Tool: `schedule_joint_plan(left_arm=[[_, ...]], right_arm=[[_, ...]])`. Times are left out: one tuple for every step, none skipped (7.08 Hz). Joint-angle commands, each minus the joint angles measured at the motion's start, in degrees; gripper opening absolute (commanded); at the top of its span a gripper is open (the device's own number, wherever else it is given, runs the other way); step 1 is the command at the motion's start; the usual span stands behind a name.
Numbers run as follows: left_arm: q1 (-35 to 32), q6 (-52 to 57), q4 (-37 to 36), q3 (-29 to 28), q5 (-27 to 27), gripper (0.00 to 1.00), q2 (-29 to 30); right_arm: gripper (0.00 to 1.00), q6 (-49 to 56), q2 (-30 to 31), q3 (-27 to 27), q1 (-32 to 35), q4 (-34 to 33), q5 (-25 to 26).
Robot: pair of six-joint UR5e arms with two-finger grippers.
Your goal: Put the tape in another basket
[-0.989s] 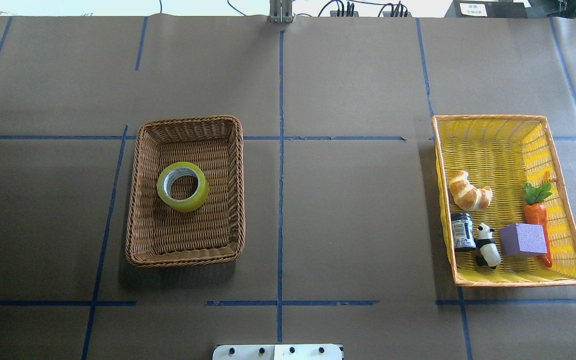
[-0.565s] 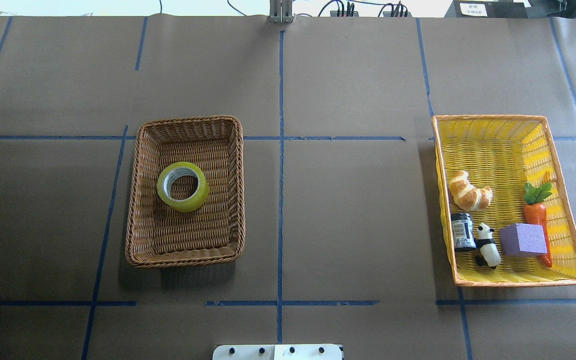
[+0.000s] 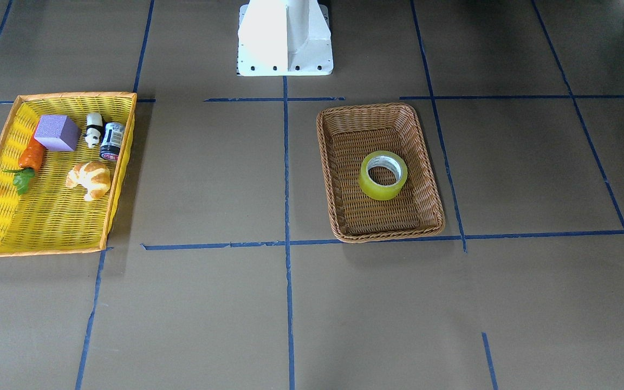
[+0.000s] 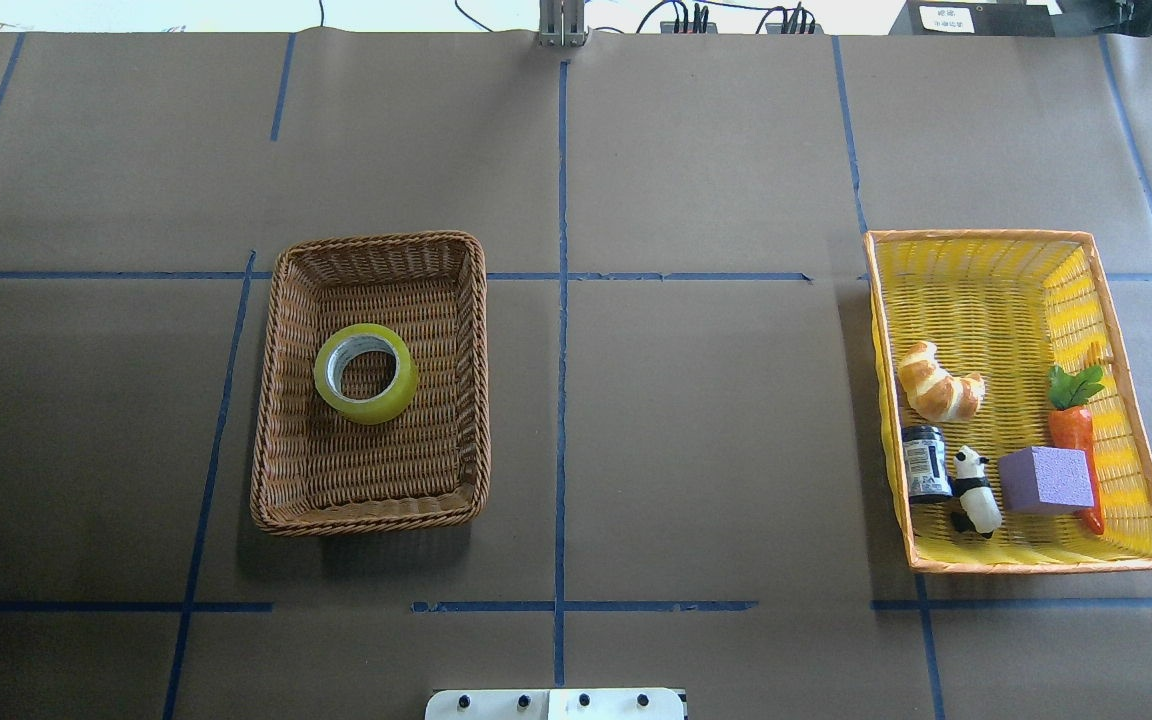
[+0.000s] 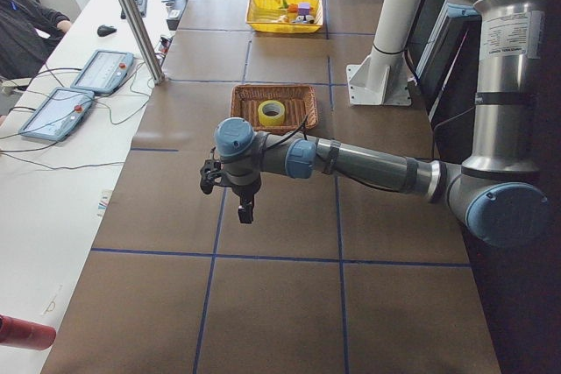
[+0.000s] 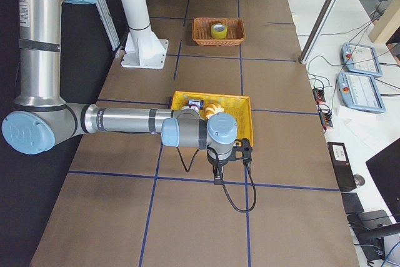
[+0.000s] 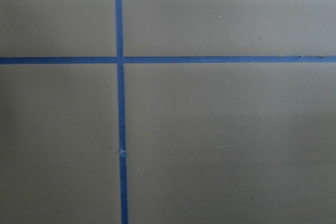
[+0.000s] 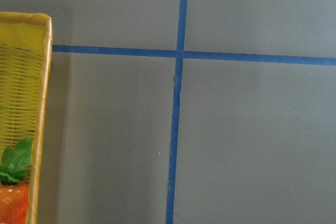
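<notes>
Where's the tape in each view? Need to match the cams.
Front-facing: tape right of centre, below the robot base.
Overhead: tape left of centre.
Exterior left: tape upper middle.
Exterior right: tape top centre, far end of the table.
Left wrist: not in it.
Right wrist: not in it.
Shared landmark: the brown basket that the tape lies in, seen in all four exterior views.

Even, diffuse light over the tabletop [image 4: 696,400]; soft shadows hug the basket [image 4: 366,515]; the white base [image 3: 285,38] glares, overexposed; the left wrist view is dim, slightly soft.
</notes>
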State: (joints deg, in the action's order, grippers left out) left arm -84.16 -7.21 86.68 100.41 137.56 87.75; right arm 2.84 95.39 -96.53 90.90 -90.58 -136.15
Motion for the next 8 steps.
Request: schedule_joint_plan(left_arm=[[-1.9, 4.1, 0.2, -3.4, 0.0, 1.0, 0.0], [-4.5, 8.5, 0.1, -5.6, 0.2, 1.0, 0.1], [-6.1, 10.4, 0.0, -5.9, 0.1, 1.0, 0.1], [-6.3, 10.5, 0.0, -6.4, 0.0, 1.0, 0.1], [-6.6, 10.5, 0.1, -7.7, 0.1, 1.0, 0.1], [-7.1, 10.5, 0.1, -8.6, 0.1, 1.0, 0.2], [-7.4, 10.5, 0.1, -9.1, 0.3, 1.0, 0.3], [-7.5, 10.5, 0.1, -9.1, 0.3, 1.0, 0.3]], right_arm=[[1.0, -0.4, 0.1, 0.1, 0.3, -0.1, 0.3], [1.0, -0.3, 0.1, 0.0, 0.4, -0.1, 0.1], [1.0, -0.2, 0.1, 0.0, 0.5, -0.1, -0.7], [1.0, -0.2, 0.1, 0.0, 0.9, 0.0, -1.5], [1.0, -0.2, 0.1, -0.1, 1.4, 0.0, -2.5], [1.0, -0.2, 0.1, 0.0, 1.6, -0.1, -3.2], [1.0, -0.2, 0.1, 0.1, 1.5, -0.1, -3.2], [1.0, -0.2, 0.1, 0.1, 1.6, -0.1, -3.2]])
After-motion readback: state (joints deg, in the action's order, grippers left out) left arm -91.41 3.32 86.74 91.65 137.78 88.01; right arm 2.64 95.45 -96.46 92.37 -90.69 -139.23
